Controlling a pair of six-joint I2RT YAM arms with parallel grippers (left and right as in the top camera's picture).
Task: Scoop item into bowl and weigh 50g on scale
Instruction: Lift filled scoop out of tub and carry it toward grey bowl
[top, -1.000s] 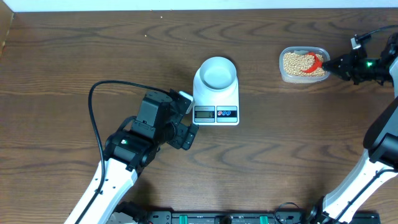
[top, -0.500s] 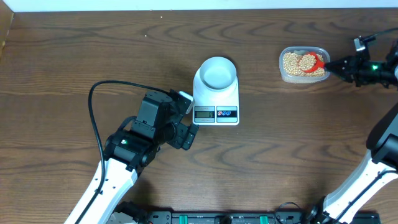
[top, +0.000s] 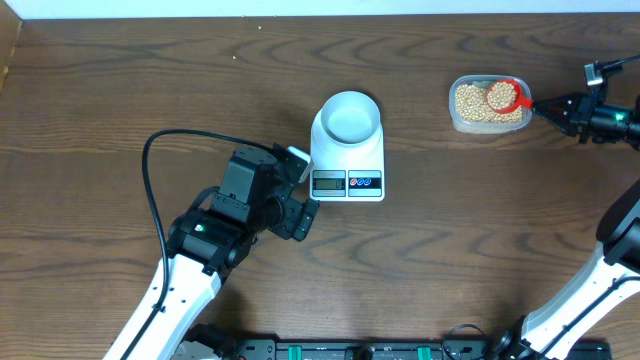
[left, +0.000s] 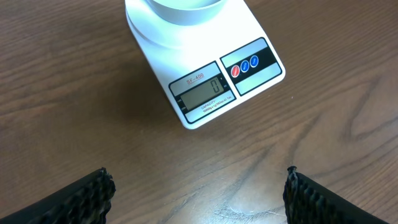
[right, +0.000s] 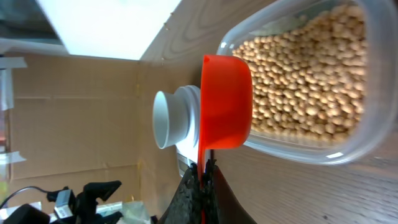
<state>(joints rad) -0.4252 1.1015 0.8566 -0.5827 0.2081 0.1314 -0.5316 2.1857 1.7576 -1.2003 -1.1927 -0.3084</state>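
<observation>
The pale bowl (top: 347, 118) stands on the white scale (top: 349, 165), whose display (left: 202, 96) reads 0. Tan beans (top: 475, 104) fill a clear plastic tub (top: 455, 110) at the far right. A red scoop (top: 504, 96), level and heaped with beans, hovers over the tub's right part. My right gripper (top: 545, 104) is shut on the scoop's handle (right: 203, 158); the scoop's cup (right: 227, 102) shows side-on with the beans (right: 305, 81) behind it. My left gripper (top: 303, 190) is open beside the scale's front-left corner, its fingers (left: 81, 199) wide apart over bare wood.
A black cable (top: 150, 170) loops over the table left of the left arm. The right arm's white link (top: 600, 270) runs down the right edge. A black rail (top: 350, 350) lines the table's front edge.
The right gripper has drawn back to the right and turned the scoop from tilted in the beans to level, now loaded with beans. The left arm has not moved.
</observation>
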